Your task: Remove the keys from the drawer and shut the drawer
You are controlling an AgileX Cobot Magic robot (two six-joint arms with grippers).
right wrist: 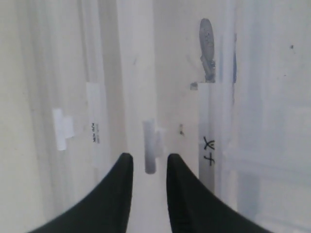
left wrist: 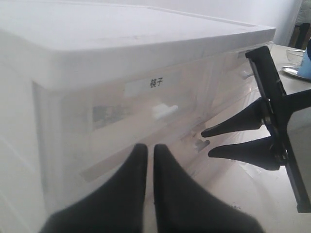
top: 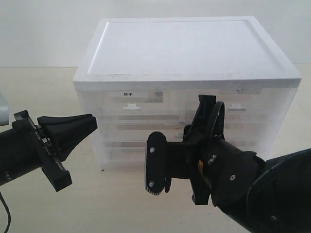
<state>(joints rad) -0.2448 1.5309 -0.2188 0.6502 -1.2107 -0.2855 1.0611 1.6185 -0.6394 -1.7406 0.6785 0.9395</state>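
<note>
My left claw [left wrist: 146, 150] is clenched empty near the drawer unit [top: 184, 48]; my right claw [right wrist: 148, 159] stands partly released, a drawer handle [right wrist: 149, 145] between its tips, untouched.

One white drawer cabinet [top: 184, 53] out there, just the one. Two black grippers facing it: left gripper [left wrist: 149, 148], right gripper [left wrist: 208, 142]. Two paper labels along its top row: left label [top: 128, 93], right label [top: 239, 91]. And two white handles below: left handle [top: 131, 108], right handle [top: 236, 107].
</note>
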